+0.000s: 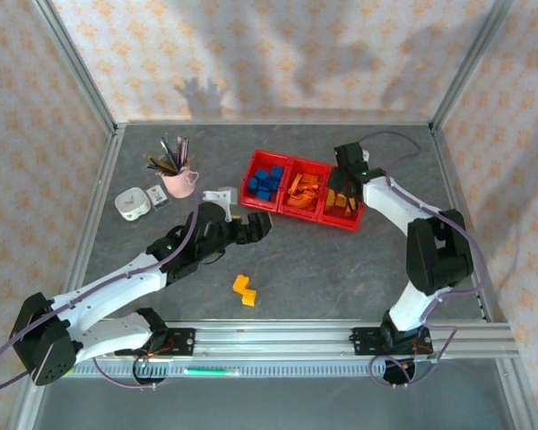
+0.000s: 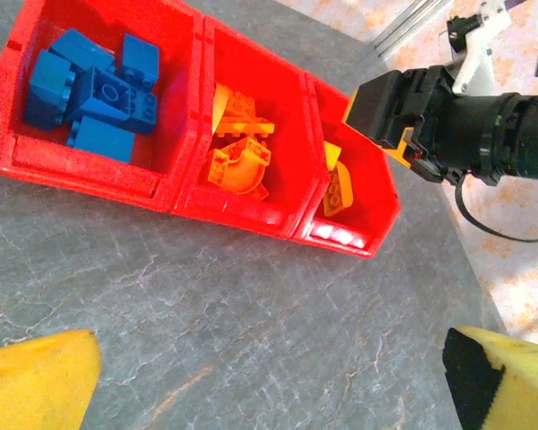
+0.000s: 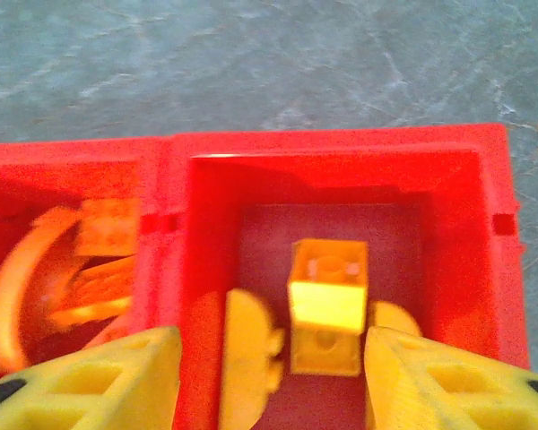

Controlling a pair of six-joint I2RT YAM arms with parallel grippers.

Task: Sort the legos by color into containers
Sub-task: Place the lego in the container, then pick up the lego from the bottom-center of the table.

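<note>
The right hand [image 3: 273,372] hangs over the right-end bin [image 3: 498,269] of the red containers [image 1: 278,210]. Its fingers are apart, and a yellow brick [image 3: 328,300] sits unclamped between them among other yellow pieces. Orange legos [image 2: 242,152] lie in the middle bin, blue legos [image 2: 90,98] in the left one. The left hand [image 2: 269,385] hovers over the counter [image 2: 251,313] just before the bins, fingers wide apart and empty. Two loose bricks [image 1: 244,290] lie on the counter nearer the bases.

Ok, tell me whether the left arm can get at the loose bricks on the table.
Probably yes: the loose bricks lie on bare table near the open, empty left gripper, with nothing between.
</note>
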